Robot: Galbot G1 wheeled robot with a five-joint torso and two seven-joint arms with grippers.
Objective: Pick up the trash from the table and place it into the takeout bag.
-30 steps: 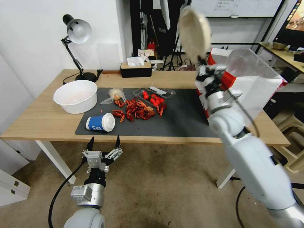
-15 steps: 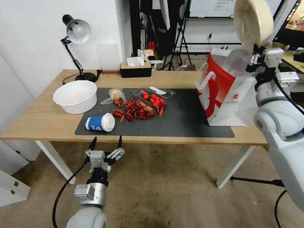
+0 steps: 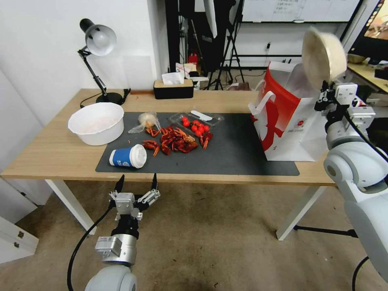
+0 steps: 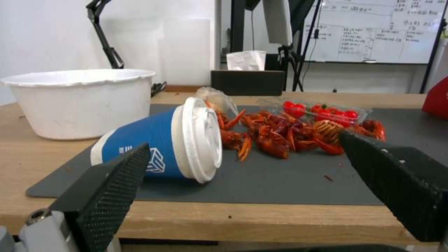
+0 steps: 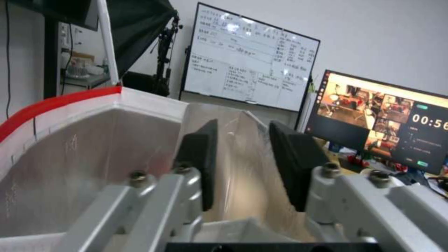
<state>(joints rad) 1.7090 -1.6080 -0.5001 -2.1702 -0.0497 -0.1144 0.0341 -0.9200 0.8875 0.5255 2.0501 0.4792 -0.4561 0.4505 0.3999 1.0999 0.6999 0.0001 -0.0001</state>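
My right gripper is opening on the round beige lidded bowl, on edge above the open top of the takeout bag at the table's right end. In the right wrist view the fingers are apart over the bag's silver lining. The blue-and-white paper cup lies on its side at the front left of the dark mat, and a small clear plastic bag lies behind it. My left gripper hangs open just in front of the table's front edge, facing the cup.
A large white bowl stands left of the mat. Red crayfish shells and a clear tray of cherry tomatoes sit mid-mat. A desk lamp and a black tissue box stand at the back. A monitor is on a desk to the right.
My right arm has swung to the right with the bowl, from beside the bag to above its opening, then come down a little. The left gripper has barely moved.
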